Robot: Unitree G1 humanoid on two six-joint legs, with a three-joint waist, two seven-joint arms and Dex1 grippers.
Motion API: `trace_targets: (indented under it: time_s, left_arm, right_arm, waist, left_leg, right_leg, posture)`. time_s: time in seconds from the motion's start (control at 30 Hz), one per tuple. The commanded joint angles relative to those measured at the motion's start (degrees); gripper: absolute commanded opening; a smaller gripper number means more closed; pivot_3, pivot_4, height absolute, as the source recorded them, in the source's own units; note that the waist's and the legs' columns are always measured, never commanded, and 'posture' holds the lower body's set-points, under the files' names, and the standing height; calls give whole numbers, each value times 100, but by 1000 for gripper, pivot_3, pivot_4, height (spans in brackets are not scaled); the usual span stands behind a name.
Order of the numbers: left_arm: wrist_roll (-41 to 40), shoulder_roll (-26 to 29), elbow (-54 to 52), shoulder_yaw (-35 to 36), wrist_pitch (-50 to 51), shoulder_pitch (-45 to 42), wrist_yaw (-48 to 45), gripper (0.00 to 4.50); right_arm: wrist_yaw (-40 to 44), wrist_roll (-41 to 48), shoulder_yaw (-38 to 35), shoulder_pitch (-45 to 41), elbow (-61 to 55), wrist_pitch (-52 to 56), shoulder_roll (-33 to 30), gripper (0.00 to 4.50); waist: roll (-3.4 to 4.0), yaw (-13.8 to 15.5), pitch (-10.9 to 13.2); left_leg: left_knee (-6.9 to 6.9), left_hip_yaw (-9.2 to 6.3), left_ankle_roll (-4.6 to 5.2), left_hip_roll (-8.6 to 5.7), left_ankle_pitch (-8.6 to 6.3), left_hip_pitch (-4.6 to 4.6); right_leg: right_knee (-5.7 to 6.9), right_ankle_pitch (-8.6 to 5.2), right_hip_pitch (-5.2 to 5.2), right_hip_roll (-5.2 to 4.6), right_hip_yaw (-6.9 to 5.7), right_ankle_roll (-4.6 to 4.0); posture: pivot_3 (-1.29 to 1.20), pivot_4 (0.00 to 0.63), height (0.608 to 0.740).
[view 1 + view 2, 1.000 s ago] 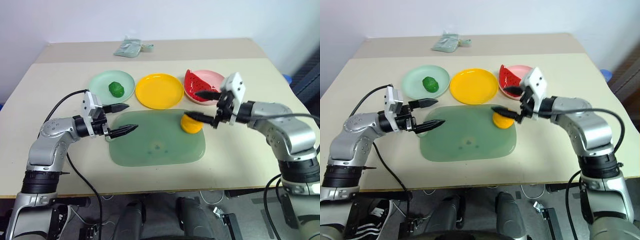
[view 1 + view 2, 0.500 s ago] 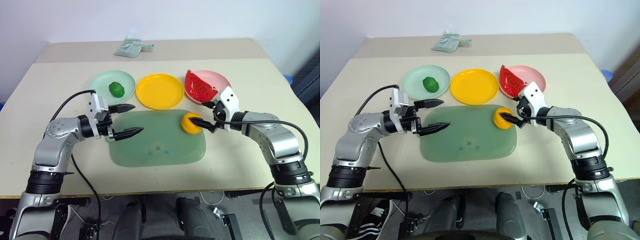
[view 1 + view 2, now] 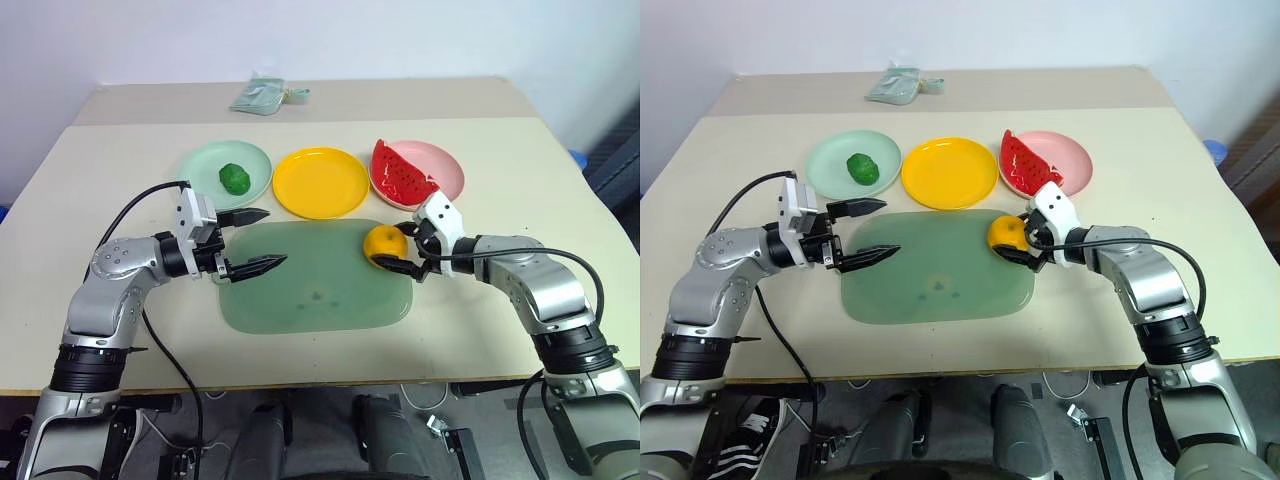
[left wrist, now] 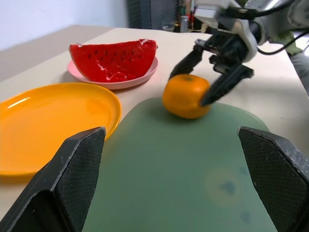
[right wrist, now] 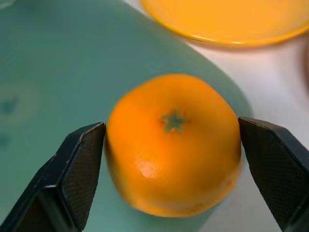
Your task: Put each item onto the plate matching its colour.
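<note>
Bright, even light with soft shadows — wrist views blurred up close.

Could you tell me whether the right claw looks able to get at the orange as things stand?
Probably yes: the right claw is open with one finger on each side of the orange on the mat, and nothing lies between them.

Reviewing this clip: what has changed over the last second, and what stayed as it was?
The right gripper has come down from above the mat and now brackets the orange with open fingers, one on each side; nothing gripped yet. The orange stays on the mat; the left gripper still hovers open; the green lump, watermelon wedge and yellow plate are unchanged.
</note>
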Motion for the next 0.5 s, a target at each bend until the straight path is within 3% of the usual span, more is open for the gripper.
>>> trace_targets:
  time_s: [0.03, 0.17, 0.37, 0.5]
  left_arm:
    - [-2, 28, -107, 98, -77, -78, 55, 4500]
    - [-13, 55, -88, 127, -65, -92, 83, 4500]
    - [277, -116, 178, 196, -315, -265, 615, 4500]
    - [653, -396, 670, 346, -480, -554, 1540, 4500]
  right_arm:
    - [-33, 80, -74, -69, 17, 245, 135, 4149]
    - [-70, 203, -285, -257, -48, 319, 259, 3096]
    - [-317, 526, -542, -948, -173, 744, 616, 3094]
    - [-868, 281, -521, -1778, 292, 440, 1187, 3094]
  waist:
    - [0, -2, 0]
    - [0, -4, 0]
    - [1, -7, 1]
    - [1, -15, 1]
  left_leg:
    - [0, 0, 0, 0, 0, 0]
    - [1, -2, 0, 0, 0, 1]
    - [1, -1, 0, 0, 0, 1]
    - [2, -2, 0, -1, 0, 2]
  right_leg:
    - [0, 0, 0, 0, 0, 0]
    - [4, 0, 0, 1, 0, 0]
    - [7, 0, -1, 0, 0, 0]
    - [9, 0, -2, 1, 0, 0]
  posture:
    - [0, 150, 740]
    - [0, 150, 740]
    - [0, 150, 740]
    - [0, 150, 740]
